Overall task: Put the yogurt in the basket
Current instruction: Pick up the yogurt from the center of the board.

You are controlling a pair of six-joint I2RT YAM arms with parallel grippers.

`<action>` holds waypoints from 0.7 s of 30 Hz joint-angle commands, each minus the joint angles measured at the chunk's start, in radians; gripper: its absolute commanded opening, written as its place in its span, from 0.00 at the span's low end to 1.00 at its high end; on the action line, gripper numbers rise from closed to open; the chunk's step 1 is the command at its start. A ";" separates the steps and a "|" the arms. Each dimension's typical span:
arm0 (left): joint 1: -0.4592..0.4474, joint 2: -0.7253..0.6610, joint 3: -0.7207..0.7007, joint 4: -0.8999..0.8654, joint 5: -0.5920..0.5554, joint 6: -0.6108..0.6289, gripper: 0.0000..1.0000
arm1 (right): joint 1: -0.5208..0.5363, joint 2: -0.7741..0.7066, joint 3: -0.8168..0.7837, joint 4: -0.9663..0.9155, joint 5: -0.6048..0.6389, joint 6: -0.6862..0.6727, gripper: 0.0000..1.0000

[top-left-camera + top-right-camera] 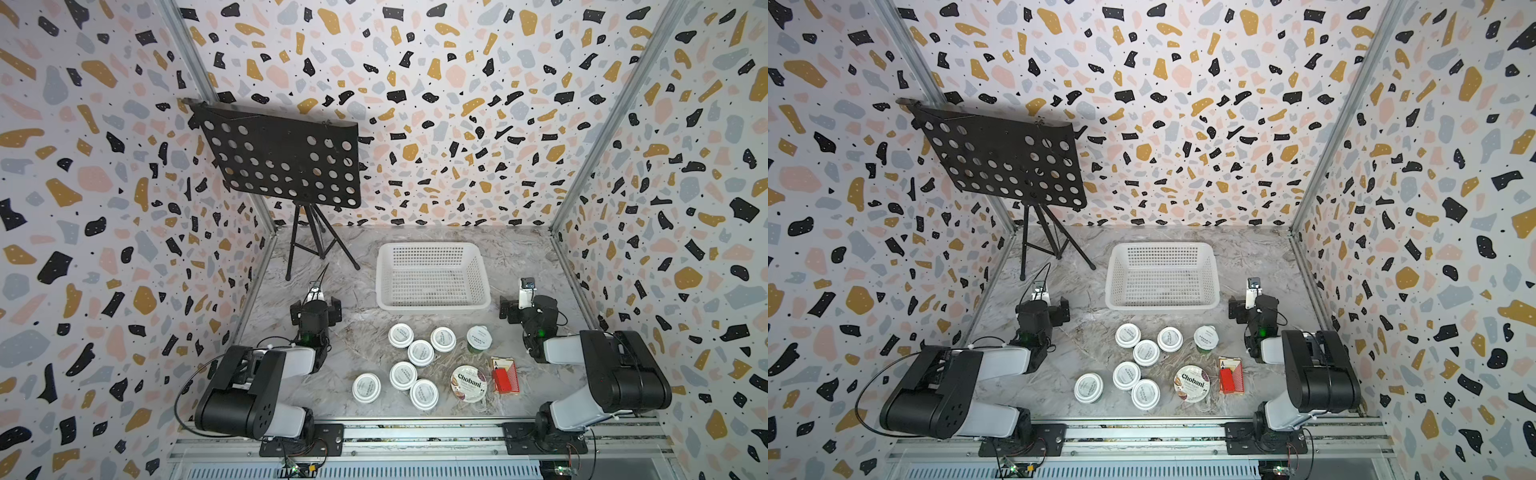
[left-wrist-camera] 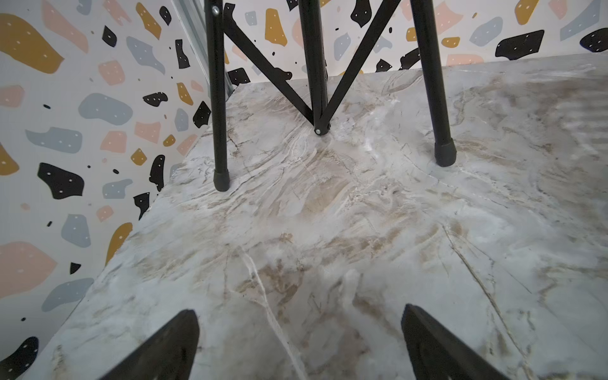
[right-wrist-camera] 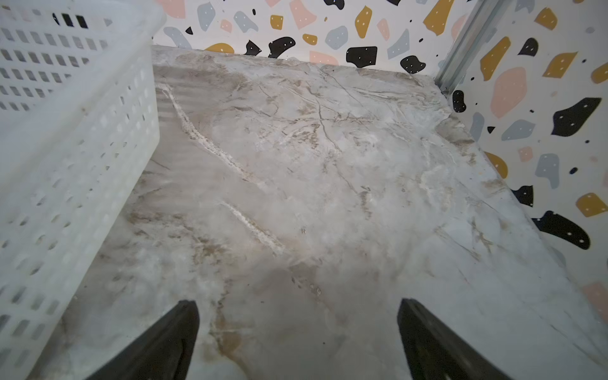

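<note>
Several yogurt cups stand on the marble table in both top views. Among the white-lidded ones are a cup point(image 1: 401, 335) nearest the basket and another point(image 1: 366, 387) at the front. A green-sided cup point(image 1: 479, 338) and a wide Chobani cup point(image 1: 468, 383) stand to their right. The white basket point(image 1: 432, 306) sits behind them with nothing in it. My left gripper point(image 2: 297, 316) is open over bare table left of the cups. My right gripper point(image 3: 297, 312) is open too, beside the basket's wall point(image 3: 75, 158). Neither holds anything.
A red playing-card box point(image 1: 505, 376) lies right of the Chobani cup. A black music stand point(image 1: 282, 162) rises at the back left, its tripod legs point(image 2: 219, 177) just ahead of my left gripper. Patterned walls close three sides. The arm rail point(image 1: 415, 432) runs along the front.
</note>
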 commanded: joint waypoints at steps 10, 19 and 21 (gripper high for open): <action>0.007 -0.017 0.001 0.036 0.002 0.006 1.00 | -0.002 -0.020 0.005 0.000 -0.003 0.003 1.00; 0.011 -0.021 0.005 0.022 0.013 0.001 1.00 | -0.001 -0.021 0.006 0.000 -0.003 0.003 1.00; 0.014 -0.019 0.005 0.022 0.018 0.000 1.00 | -0.001 -0.018 0.008 -0.003 -0.005 0.004 1.00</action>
